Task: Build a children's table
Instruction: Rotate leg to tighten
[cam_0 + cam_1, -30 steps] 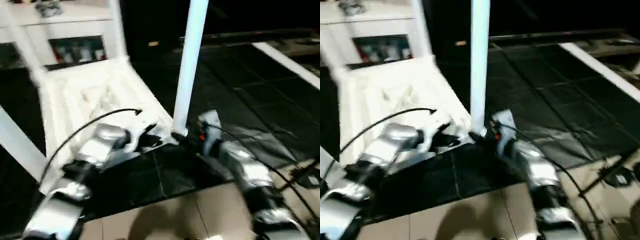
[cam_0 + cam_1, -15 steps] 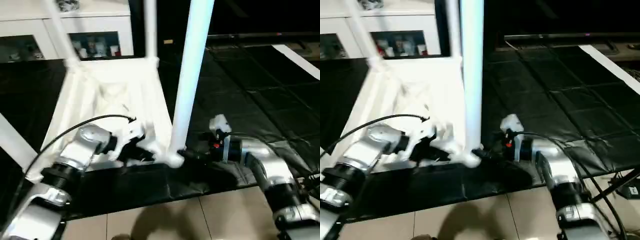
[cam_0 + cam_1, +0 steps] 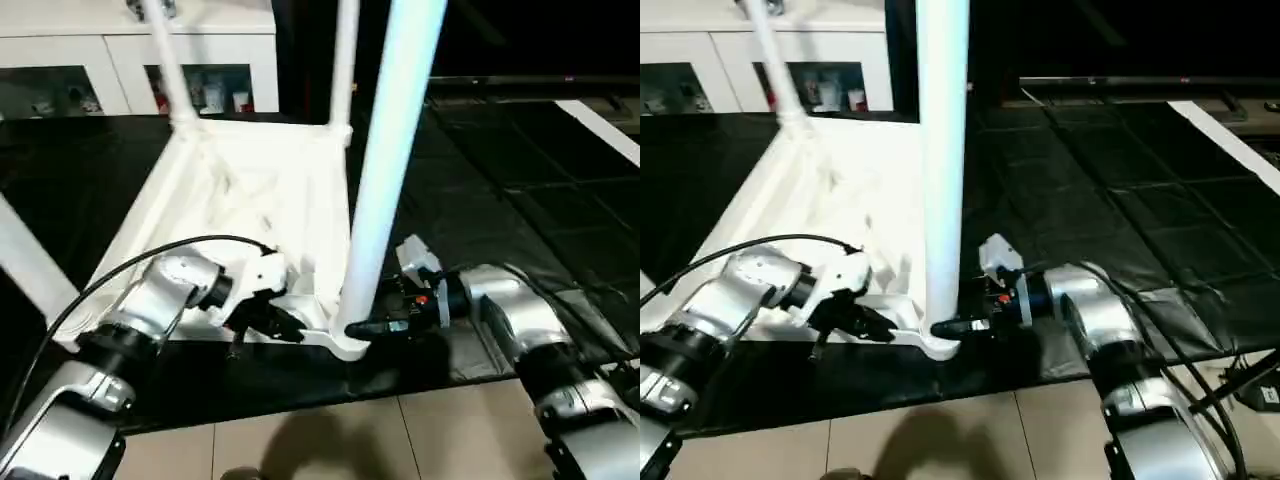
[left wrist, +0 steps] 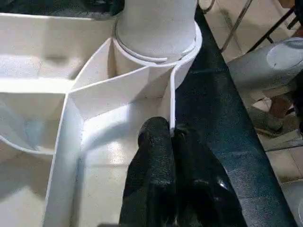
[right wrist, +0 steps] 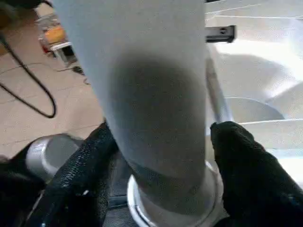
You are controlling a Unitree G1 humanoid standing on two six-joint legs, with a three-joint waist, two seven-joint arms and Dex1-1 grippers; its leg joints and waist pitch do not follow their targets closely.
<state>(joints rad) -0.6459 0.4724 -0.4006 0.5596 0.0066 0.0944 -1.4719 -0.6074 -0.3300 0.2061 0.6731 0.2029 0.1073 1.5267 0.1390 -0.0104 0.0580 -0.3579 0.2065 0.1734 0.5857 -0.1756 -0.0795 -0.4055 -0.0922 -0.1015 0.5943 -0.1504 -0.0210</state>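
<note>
The children's table lies upside down on a black mat, its ribbed white underside (image 3: 250,190) facing up. White legs stand in its sockets, and the nearest leg (image 3: 390,170) rises from the front corner socket (image 3: 348,345). My left gripper (image 4: 170,130) is shut on the top's thin rim right beside that socket, and shows from the head as well (image 3: 285,325). My right gripper (image 5: 161,142) reaches in from the right at the leg's base (image 3: 365,328). Its black fingers (image 5: 246,175) stand on either side of the leg, with a thin gap on one side.
A white cabinet (image 3: 60,50) with glass doors stands behind the table. The black mat (image 3: 520,190) spreads to the right, with a white strip (image 3: 600,125) at its far edge. Tan floor tiles (image 3: 330,445) lie in front. A black cable arcs over my left forearm (image 3: 150,265).
The camera has tilted, so more of the table top shows. My right gripper has settled around the base of the near leg. The left gripper keeps its hold on the rim.
</note>
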